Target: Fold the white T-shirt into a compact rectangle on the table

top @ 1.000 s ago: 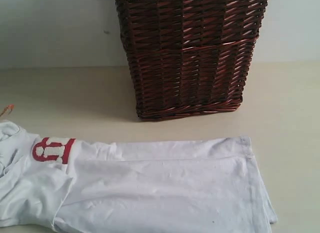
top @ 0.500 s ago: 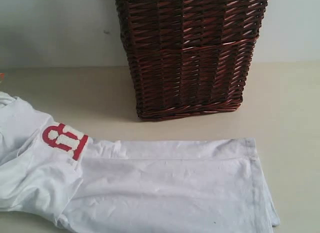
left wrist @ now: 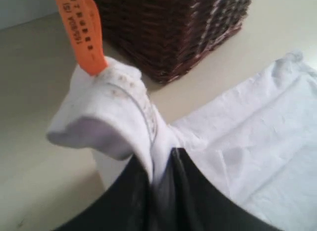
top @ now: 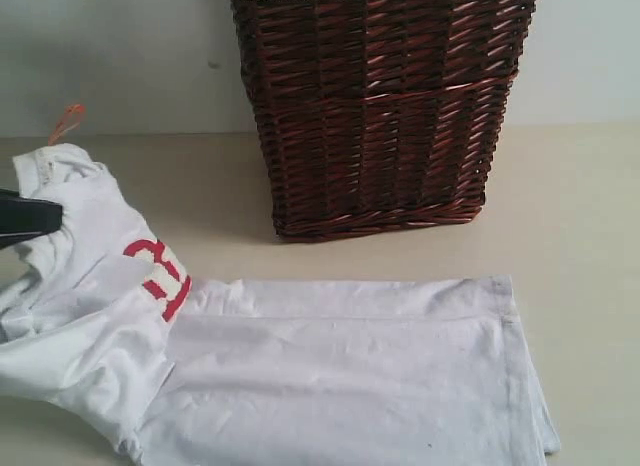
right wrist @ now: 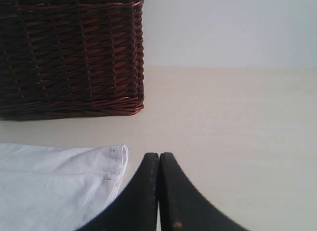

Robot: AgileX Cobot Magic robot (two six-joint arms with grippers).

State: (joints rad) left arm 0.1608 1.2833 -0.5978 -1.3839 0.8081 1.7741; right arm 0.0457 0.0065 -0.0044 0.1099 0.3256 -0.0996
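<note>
Shows plain white on the T-shirt [top: 330, 376], with thick red letters [top: 160, 271] and an orange, dark-printed neck tag [left wrist: 84, 32]. Dark brown weave on the basket [top: 380, 116]; pale beige table [top: 580, 236]; black left gripper [left wrist: 161, 164] and right gripper [right wrist: 159, 159].

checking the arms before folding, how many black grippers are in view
2. The left black gripper is shut on the collar of the white cotton T-shirt, held off the pale beige table; the right black gripper is shut on nothing, beside the shirt's hem.
</note>
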